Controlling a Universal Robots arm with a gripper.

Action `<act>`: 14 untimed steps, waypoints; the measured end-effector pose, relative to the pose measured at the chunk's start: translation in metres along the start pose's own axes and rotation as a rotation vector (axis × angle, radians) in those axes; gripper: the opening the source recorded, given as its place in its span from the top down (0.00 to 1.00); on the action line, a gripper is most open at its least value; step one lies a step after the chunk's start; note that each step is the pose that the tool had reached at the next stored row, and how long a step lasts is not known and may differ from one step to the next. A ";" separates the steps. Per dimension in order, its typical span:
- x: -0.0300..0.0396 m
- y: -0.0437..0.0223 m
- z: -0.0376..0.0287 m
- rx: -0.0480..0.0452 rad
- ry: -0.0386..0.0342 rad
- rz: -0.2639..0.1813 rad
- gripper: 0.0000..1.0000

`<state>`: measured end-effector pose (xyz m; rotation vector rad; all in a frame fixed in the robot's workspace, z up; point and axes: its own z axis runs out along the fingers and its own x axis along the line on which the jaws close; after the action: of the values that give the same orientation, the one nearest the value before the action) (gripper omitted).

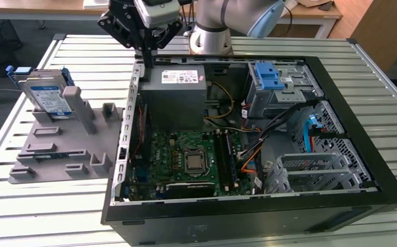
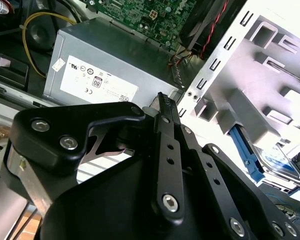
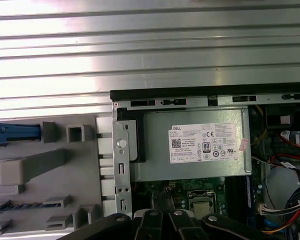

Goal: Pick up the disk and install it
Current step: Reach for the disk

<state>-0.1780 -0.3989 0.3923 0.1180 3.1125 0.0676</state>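
The open computer case (image 1: 253, 226) lies on its side on a slatted metal table (image 1: 48, 221), with its black wall nearest. Inside the case at the near end, the green motherboard (image 1: 184, 159) sits toward the exterior view's left and a perforated metal cage (image 1: 315, 167) toward the exterior view's right. Farther in, the grey power supply (image 1: 174, 98) with its white sticker occupies the far-left part of the case, and a blue latch piece (image 1: 268, 77) sits to its right on the drive bay. Outside the case, on the exterior view's left, a grey moulded fixture (image 1: 61, 154) rests on the table just beside the case wall. The disk (image 1: 48, 98) stands upright in a slot at the far end of this fixture, label facing out, with its blue carrier bracket around it; in the second wrist view the disk (image 2: 277, 162) appears beyond the fixture's ribs. The gripper (image 1: 147, 54) hangs over the far-left corner of the case, above the far edge of the power supply and well apart from the disk. Its fingers are pressed together with nothing between them; in the second wrist view the gripper (image 2: 162, 97) tip points toward the power supply (image 2: 105, 70). The arm's base (image 1: 212, 38) stands at the far side of the table.
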 end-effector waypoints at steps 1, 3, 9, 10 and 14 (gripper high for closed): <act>0.0004 0.0000 0.0000 0.0000 -0.0001 0.000 0.89; 0.0013 -0.0001 0.0000 0.0000 0.0000 0.000 0.89; 0.0037 -0.0003 -0.0001 0.0000 0.0000 0.000 0.89; 0.0040 -0.0003 -0.0001 -0.0001 0.0000 0.000 0.89; 0.0054 -0.0004 -0.0001 0.0000 0.0000 0.000 0.89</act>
<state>-0.1834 -0.3989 0.3923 0.1180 3.1125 0.0675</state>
